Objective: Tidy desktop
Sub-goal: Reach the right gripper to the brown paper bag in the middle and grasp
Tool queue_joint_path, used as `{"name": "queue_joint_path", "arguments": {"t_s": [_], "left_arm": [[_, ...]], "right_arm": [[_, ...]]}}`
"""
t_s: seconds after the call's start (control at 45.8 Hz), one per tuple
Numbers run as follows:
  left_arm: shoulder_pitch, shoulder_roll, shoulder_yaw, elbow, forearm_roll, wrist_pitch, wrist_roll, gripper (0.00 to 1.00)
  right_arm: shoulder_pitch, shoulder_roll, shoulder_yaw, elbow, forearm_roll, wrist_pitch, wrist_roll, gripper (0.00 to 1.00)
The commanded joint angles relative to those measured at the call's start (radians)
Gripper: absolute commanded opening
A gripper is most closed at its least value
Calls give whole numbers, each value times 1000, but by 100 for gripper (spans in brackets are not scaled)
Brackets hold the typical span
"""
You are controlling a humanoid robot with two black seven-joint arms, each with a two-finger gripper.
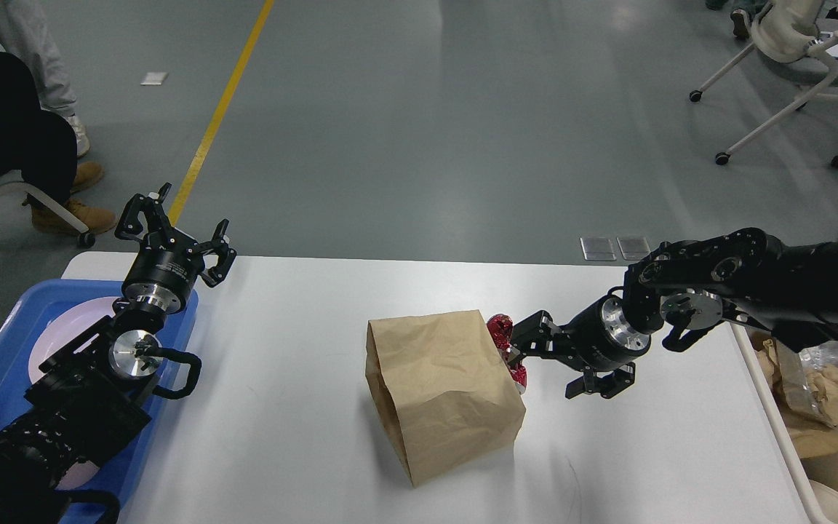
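While desktop [281, 407] fills lower half of head view, long axis runs 9-to-3 o'clock, far edge toward grey floor; white, matte, smooth, rounded far-left corner visible. Brown paper bag [441, 389] lies on side at centre, open mouth facing 8 o'clock. Red foil wrapper [500, 331] touching bag's 2 o'clock corner. Right gripper [539, 360] reaching in from 3 o'clock, fingers spread, one finger at wrapper, contact uncertain. Left gripper [172, 229] at 10 o'clock, fingers spread, holding nothing, above blue tray [4, 349]. Beige bin [819, 466] at 4 o'clock edge.
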Motion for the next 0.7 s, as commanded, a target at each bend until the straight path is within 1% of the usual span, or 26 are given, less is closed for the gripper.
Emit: {"name": "queue_joint_path", "arguments": {"t_s": [0.0,0.153,0.306,0.371,0.415,0.459,0.481,0.502,0.524,0.612,0.634,0.677], "left_arm": [[1,0,0,0,0,0,0,97],[1,0,0,0,0,-1,0,97],[1,0,0,0,0,0,0,97],[-1,0,0,0,0,0,0,97],[1,0,0,0,0,-1,0,97],[1,0,0,0,0,0,0,97],[1,0,0,0,0,-1,0,97],[1,0,0,0,0,0,0,97],[-1,0,0,0,0,0,0,96],[1,0,0,0,0,-1,0,97],[-1,0,0,0,0,0,0,97],[1,0,0,0,0,0,0,97]], "right_arm": [[-53,22,45,-30,0,-1,0,100],[-119,79,57,-108,4,-1,0,100],[-132,95,62,-128,4,-4,-1,100],[-133,96,66,-125,6,-27,-1,95],[-138,104,66,-121,9,-62,-1,86],[-142,115,66,-115,14,-90,-1,83],[-145,115,66,-110,14,-96,-1,78],[-148,113,65,-107,14,-101,-3,69],[-150,112,63,-102,14,-101,-3,58],[-155,92,60,-73,14,-93,-5,7],[-155,84,60,-66,14,-90,-5,0],[-155,70,62,-53,14,-81,-5,0]]}}
